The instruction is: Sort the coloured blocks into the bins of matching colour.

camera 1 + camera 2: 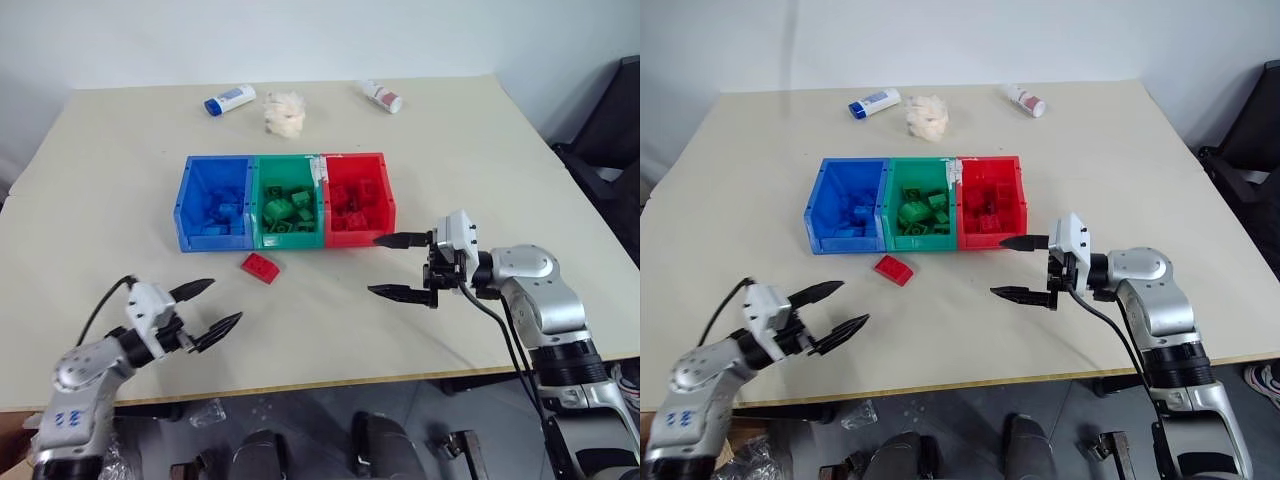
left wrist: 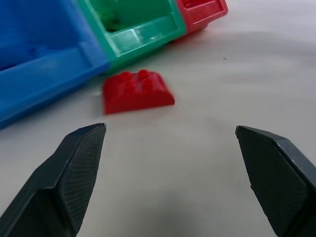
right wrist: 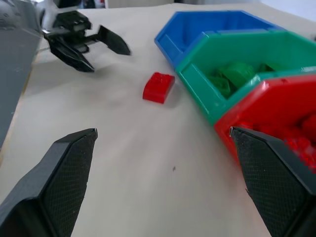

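Note:
One red block (image 1: 261,266) lies on the table just in front of the seam between the blue bin (image 1: 213,201) and the green bin (image 1: 287,199). The red bin (image 1: 355,196) is joined on the right. Each bin holds blocks of its own colour. My left gripper (image 1: 207,306) is open and empty, near the front left of the table, pointing toward the red block (image 2: 137,91) from a short way off. Open and empty as well, my right gripper (image 1: 394,265) hovers in front of the red bin, pointing left. The right wrist view also shows the left gripper (image 3: 106,49).
At the back of the table lie a white tube with a blue cap (image 1: 229,100), a fluffy white wad (image 1: 284,111) and a white tube with a red label (image 1: 381,96). A dark chair (image 1: 610,140) stands off the table's right side.

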### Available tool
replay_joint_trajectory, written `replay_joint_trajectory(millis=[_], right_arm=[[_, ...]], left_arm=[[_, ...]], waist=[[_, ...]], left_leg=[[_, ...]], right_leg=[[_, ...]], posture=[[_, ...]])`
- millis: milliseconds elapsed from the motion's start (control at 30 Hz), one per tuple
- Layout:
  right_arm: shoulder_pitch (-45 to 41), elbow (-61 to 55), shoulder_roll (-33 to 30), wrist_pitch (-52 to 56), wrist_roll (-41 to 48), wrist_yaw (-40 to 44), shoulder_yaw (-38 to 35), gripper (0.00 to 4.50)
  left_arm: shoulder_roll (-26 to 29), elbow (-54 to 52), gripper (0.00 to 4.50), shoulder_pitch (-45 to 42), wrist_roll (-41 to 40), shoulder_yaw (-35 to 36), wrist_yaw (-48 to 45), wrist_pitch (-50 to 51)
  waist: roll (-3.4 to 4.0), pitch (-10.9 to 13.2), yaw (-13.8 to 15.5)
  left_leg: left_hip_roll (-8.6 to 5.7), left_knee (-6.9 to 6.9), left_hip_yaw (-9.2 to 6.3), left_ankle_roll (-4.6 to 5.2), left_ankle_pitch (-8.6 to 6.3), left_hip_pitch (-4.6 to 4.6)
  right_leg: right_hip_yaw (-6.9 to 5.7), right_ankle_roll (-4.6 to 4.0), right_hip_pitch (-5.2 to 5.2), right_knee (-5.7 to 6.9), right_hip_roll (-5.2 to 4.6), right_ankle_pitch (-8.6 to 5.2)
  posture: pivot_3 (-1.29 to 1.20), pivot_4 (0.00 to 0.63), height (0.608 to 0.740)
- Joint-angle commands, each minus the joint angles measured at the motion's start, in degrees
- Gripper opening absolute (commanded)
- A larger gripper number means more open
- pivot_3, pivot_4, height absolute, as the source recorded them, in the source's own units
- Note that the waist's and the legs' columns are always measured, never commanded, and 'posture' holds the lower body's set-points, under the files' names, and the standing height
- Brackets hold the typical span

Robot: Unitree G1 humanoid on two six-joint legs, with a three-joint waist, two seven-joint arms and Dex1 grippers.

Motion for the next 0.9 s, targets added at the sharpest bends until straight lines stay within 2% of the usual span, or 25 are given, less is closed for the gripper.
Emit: replay_joint_trajectory(millis=[33,400,867,900], right_arm=[[1.5,-4.5,-0.1,0.0,1.1,-1.7,-1.2,4.5],[7.0,-9.7,-0.1,0.3,1.8,-6.4,-2.4,4.5],[6.5,-8.4,1.0,-0.7,1.5,-7.8,-1.9,4.5],[6.5,-8.3,0.9,-0.8,1.5,-7.9,-1.9,4.5]], left_arm=[[-0.8,3.3,4.48,-3.9,1.8,-2.7,1.4,0.5],[-2.0,9.4,4.48,-12.6,5.1,-7.1,4.5,2.4],[-5.6,17.4,4.48,-21.9,10.7,-13.9,6.3,4.2],[-5.6,17.6,4.29,-22.1,10.8,-14.3,5.8,3.7]], waist=[[0.0,0.0,0.1],[0.0,0.0,0.3],[0.0,0.0,0.7],[0.0,0.0,0.9]], left_leg=[[0.01,0.01,0.01,0.0,0.0,0.01],[0.0,0.05,0.0,0.0,0.0,0.01],[-0.03,0.09,-0.03,0.03,0.05,0.04],[-0.04,0.1,-0.04,0.04,0.07,0.05]], right_leg=[[0.0,0.0,0.01,0.01,0.0,0.0],[0.01,0.0,0.03,0.0,0.0,0.0],[0.03,0.03,0.1,0.03,0.01,0.02],[0.04,0.03,0.11,0.03,0.01,0.02]], posture=[[0.0,0.15,0.74],[0.0,0.15,0.74],[0.0,0.15,0.74],[0.0,0.15,0.74]])
